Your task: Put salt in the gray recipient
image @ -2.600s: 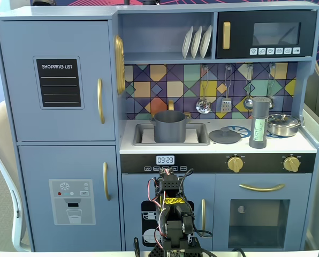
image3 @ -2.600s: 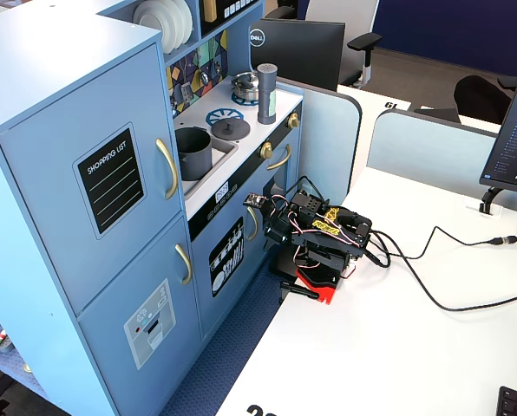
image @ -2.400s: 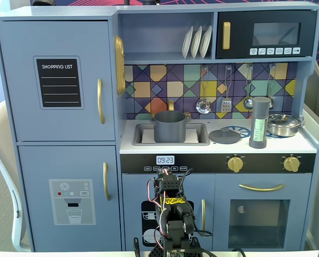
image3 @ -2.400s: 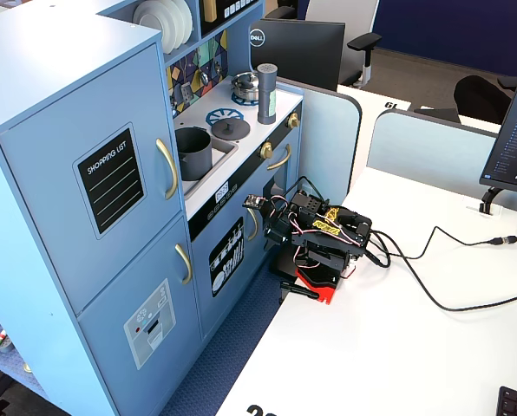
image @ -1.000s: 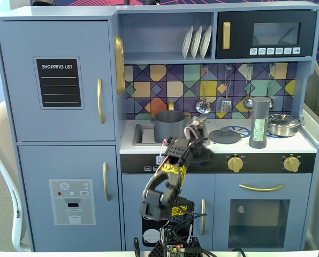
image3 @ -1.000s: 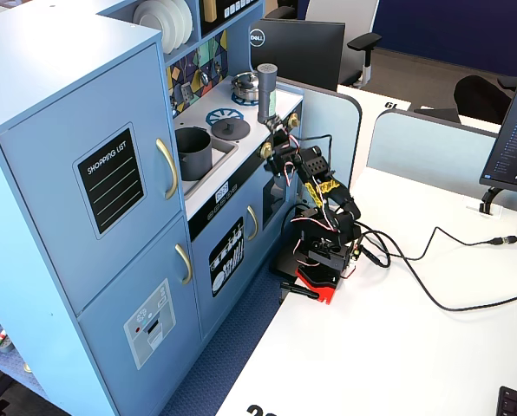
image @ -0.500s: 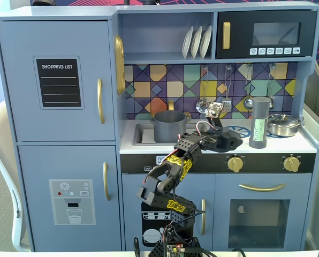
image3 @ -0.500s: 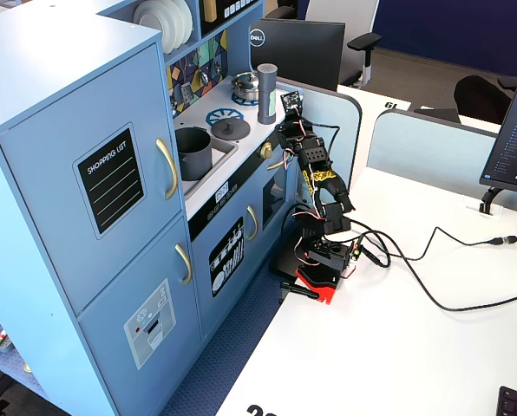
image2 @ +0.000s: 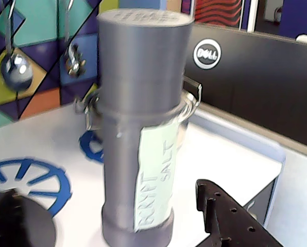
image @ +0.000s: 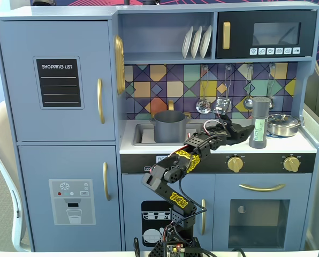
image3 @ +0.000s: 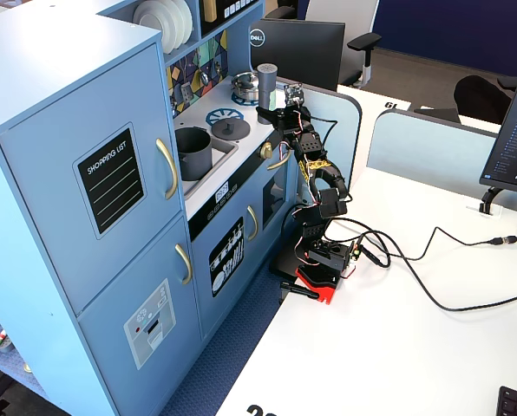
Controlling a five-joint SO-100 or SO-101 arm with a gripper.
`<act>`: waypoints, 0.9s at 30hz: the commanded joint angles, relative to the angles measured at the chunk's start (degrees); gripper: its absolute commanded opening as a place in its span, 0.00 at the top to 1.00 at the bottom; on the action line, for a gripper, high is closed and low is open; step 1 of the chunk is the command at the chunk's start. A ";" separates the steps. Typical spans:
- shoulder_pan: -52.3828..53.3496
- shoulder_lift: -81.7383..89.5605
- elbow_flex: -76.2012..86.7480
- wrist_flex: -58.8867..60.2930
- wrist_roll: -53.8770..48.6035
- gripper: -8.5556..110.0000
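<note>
The salt (image: 259, 123) is a tall dark-gray shaker with a pale green label, upright on the toy counter's right side. In the wrist view the salt (image2: 138, 128) fills the middle, label reading SALT. My gripper (image: 244, 130) is open just left of it at counter height. In the wrist view the gripper (image2: 107, 198) shows one dark finger (image2: 14, 221) to the left and one finger (image2: 231, 221) to the right of the shaker's base, neither touching. The gray recipient (image: 168, 126) is a matte pot standing in the sink, also seen as the pot (image3: 193, 152) in a fixed view.
A shiny steel pan (image: 283, 124) sits right behind the salt. A flat gray lid (image3: 230, 128) lies on the counter between pot and shaker, under the arm. Utensils (image: 203, 104) hang on the backsplash. A blue burner ring (image2: 35, 180) marks the counter.
The arm rose from its folded pose and stretched over the counter. In the last half second the gripper moved right, closer to the salt.
</note>
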 commanded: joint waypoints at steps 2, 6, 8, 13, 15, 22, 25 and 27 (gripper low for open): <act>1.41 -3.52 -5.01 -6.24 0.79 0.46; 2.11 -7.73 -7.12 -8.79 0.53 0.45; 1.93 -9.84 -8.96 -8.70 0.70 0.45; 1.67 -15.21 -13.10 -9.32 0.53 0.44; 1.41 -17.49 -15.29 -9.32 1.05 0.44; 0.97 -25.05 -21.45 -11.16 0.53 0.45; 0.79 -28.04 -24.08 -11.60 0.35 0.45; 0.44 -29.88 -25.84 -11.95 0.44 0.46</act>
